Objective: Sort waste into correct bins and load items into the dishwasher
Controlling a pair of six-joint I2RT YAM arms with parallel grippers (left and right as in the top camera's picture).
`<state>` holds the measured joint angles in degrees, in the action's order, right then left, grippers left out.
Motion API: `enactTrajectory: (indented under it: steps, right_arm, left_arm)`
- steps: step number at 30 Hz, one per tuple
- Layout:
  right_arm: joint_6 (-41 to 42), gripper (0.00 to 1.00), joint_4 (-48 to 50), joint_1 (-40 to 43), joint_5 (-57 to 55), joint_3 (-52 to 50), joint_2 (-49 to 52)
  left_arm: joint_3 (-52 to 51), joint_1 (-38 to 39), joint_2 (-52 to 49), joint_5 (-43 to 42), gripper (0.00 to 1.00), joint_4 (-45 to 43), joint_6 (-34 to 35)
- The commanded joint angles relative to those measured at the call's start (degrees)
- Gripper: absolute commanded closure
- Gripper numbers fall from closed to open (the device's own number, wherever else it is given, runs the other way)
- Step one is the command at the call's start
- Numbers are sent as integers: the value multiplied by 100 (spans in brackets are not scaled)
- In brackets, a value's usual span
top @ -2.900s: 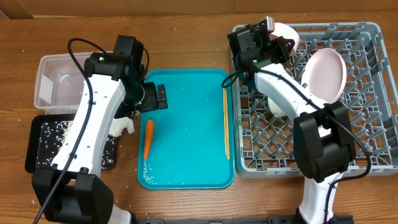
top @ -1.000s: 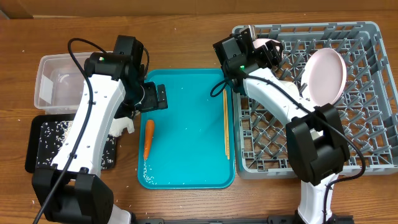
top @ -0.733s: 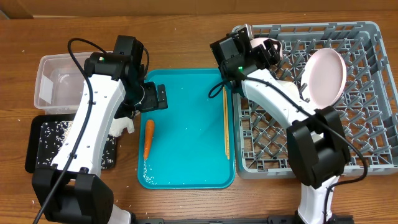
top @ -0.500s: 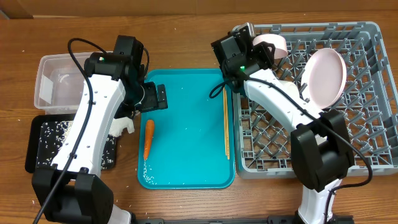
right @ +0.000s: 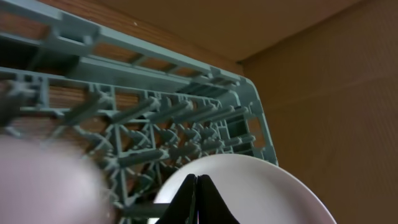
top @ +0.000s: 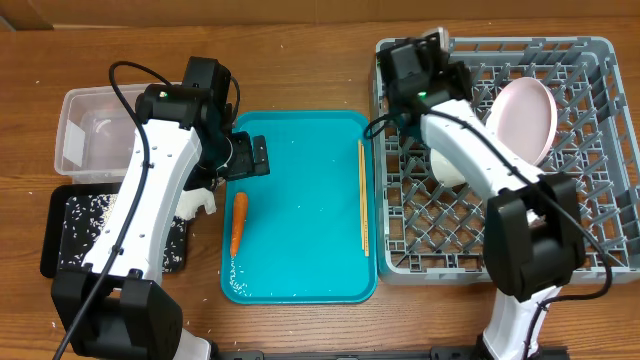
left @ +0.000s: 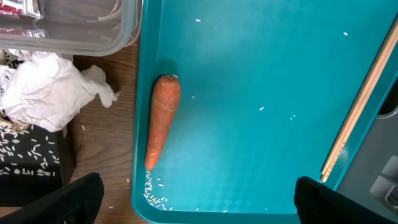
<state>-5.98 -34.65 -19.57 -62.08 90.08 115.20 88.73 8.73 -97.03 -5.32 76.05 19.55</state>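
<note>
An orange carrot lies at the left edge of the teal tray, with rice grains near its tip. My left gripper hangs open above the tray and holds nothing. A crumpled napkin lies beside the clear tub, which holds a red wrapper. The black tray holds rice. My right gripper is shut and empty over the back left of the grey rack, its tips in front of a pale plate.
Thin chopsticks lie along the teal tray's right edge. A white dish shows under my right arm in the rack. A blurred pale shape fills the lower left of the right wrist view.
My right gripper has shut and swung right over the rack's back corner. The pale pink dish seen beside it earlier is now hidden by the arm. The left arm has not moved.
</note>
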Motion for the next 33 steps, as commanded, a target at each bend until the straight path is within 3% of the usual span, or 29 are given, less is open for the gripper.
enactTrajectory:
  steps: [1,7,9,12,18,23,29,30,31,33]
  right_arm:
    - [302,96,-120,190,-247,74,-415]
    - [474,96,-387,271,-136,74,-852]
    - [476,89,-409,262,-96,74,-949]
    - [476,69,-479,186,258,74,-1047]
    - [1213,53,-999,-61,1158,74,-1255]
    - [1982,51,-1635,-105,3084,81,-1864]
    - [2100,36,-1928,-105,6352,81,-3075]
    - [2100,23,-1919,-105,6966,81,-3303]
    - [2103,0,-1902,-105,7381,81,-3495]
    - [2103,0,-1912,-105,7919,81,-3864]
  left_arm:
    - [-24,-9,-4,-46,0,-2,15]
    - [-24,-9,-4,-46,0,-2,15]
    - [-24,-9,-4,-46,0,-2,15]
    - [-24,-9,-4,-46,0,-2,15]
    - [-24,-9,-4,-46,0,-2,15]
    - [-24,-9,-4,-46,0,-2,15]
    - [-24,-9,-4,-46,0,-2,15]
    - [-24,-9,-4,-46,0,-2,15]
    - [-24,-9,-4,-46,0,-2,15]
    - [-24,-9,-4,-46,0,-2,15]
